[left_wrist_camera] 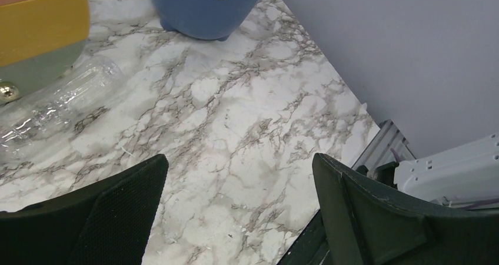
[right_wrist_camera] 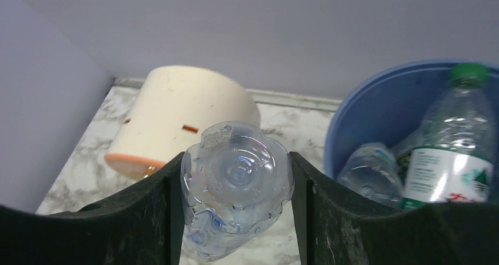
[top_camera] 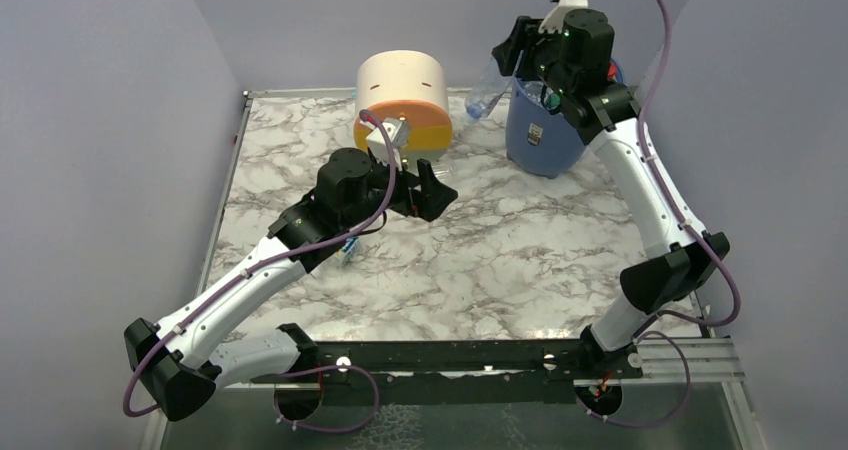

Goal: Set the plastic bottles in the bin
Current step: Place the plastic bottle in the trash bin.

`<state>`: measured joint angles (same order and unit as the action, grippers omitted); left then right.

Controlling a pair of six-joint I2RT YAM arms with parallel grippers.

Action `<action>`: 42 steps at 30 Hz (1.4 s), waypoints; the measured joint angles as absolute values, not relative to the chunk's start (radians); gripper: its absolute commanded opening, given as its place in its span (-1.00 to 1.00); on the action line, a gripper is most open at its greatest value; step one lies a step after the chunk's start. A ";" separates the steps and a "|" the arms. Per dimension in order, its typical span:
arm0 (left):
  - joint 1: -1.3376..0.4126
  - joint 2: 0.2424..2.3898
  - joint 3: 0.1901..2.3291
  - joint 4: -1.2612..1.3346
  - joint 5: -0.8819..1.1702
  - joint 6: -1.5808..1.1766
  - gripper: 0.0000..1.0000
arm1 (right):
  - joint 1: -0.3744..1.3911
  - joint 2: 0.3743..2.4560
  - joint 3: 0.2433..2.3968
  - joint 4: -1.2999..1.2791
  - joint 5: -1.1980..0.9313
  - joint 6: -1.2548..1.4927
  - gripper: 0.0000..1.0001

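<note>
My right hand [top_camera: 515, 58] clamps a clear bottle [right_wrist_camera: 235, 185] near its base, just beside the bin [right_wrist_camera: 376, 85]. The clear bottle looks light, thin-walled and slippery, so I squeeze gently. My left hand [left_wrist_camera: 238, 168] is spread wide near a second bottle [left_wrist_camera: 59, 103] lying on the bench [left_wrist_camera: 247, 112].

The top external view looks steeply down from above and behind the arm bases [top_camera: 598, 348] at its bottom edge, taking in the whole marble-patterned counter [top_camera: 500, 260]. The left wrist view sits well above that counter, the left pincer [left_wrist_camera: 238, 171] framing its bottom corners, and faces the tall round blue plastic bin [left_wrist_camera: 200, 9] at top centre. The right wrist view is raised, looking past the right pincer [right_wrist_camera: 235, 159] and a clear plastic bottle [right_wrist_camera: 235, 182] near the lens toward the back wall [right_wrist_camera: 265, 29]. All three share the bin and the cream-and-orange round drawer unit [top_camera: 403, 95].
</note>
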<state>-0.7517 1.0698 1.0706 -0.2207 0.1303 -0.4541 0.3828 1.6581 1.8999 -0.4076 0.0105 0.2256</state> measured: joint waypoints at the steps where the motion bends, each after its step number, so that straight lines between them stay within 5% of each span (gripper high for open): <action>1: -0.752 1.069 1.069 -0.224 0.127 -0.454 0.98 | 0.374 1.658 1.907 -0.400 0.038 0.218 0.14; 32: -0.745 1.064 1.037 -0.239 0.096 -0.453 0.98 | 0.236 1.843 1.899 0.035 0.415 0.012 0.10; 42: -0.741 1.064 1.037 -0.242 0.093 -0.453 0.98 | 0.236 1.924 1.901 0.057 0.434 -0.046 0.29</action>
<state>-0.7406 1.0641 1.0370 -0.2424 0.0929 -0.4526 0.2356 1.9236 1.9011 0.0570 0.4335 -0.0456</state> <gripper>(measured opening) 0.989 0.613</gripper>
